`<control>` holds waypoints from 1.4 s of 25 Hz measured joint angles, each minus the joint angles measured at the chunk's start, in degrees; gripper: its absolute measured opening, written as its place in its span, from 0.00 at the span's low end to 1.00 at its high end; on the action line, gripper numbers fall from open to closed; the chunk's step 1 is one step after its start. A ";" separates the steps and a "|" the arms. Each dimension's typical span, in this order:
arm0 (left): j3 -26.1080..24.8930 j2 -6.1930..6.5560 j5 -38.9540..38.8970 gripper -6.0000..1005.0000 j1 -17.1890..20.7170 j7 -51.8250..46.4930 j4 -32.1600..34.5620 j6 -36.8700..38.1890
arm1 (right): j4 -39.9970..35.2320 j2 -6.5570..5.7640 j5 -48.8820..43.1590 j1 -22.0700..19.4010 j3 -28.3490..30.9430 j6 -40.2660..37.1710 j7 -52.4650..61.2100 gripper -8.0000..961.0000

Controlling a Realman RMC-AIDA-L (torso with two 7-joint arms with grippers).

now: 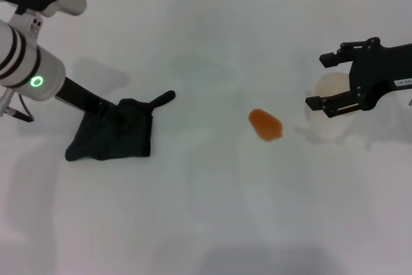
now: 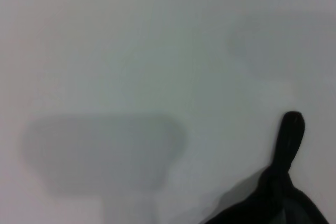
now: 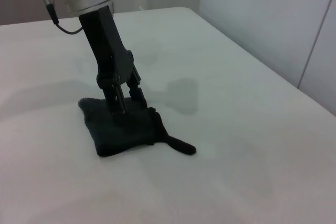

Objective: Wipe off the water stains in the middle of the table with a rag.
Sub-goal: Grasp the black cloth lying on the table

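Leftward, left gripper (image 1: 111, 113) presses rag (image 1: 112, 134), well apart from stain (image 1: 266, 124).

White left arm (image 1: 26, 62), black bands, green ring light; black right gripper (image 1: 322, 82).

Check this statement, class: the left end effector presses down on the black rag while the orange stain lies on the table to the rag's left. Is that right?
Not quite. The head view shows the orange stain on the table to the right of the black rag, not its left. The left end effector is indeed down on the rag.
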 joint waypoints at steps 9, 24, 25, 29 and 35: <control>1.62 -0.11 -0.58 0.72 -0.72 -0.67 -0.15 -0.27 | 0.01 -0.02 0.00 -0.05 0.00 0.21 0.00 0.90; 2.30 -0.08 -0.21 0.21 -1.71 -0.96 -1.56 0.17 | 0.01 -0.02 0.00 -0.05 0.00 0.21 0.00 0.90; 2.37 -0.08 -0.18 0.17 -1.74 -0.96 -1.56 0.18 | 0.01 -0.02 0.00 -0.07 0.00 0.21 0.00 0.90; 2.84 -0.05 -0.14 0.10 -1.75 -0.96 -1.57 0.18 | -0.06 -0.02 0.00 -0.18 0.00 0.21 0.11 0.90; 3.05 -0.03 -0.12 0.09 -1.75 -0.96 -1.63 0.18 | -0.13 -0.02 0.00 -0.27 0.00 0.15 0.23 0.90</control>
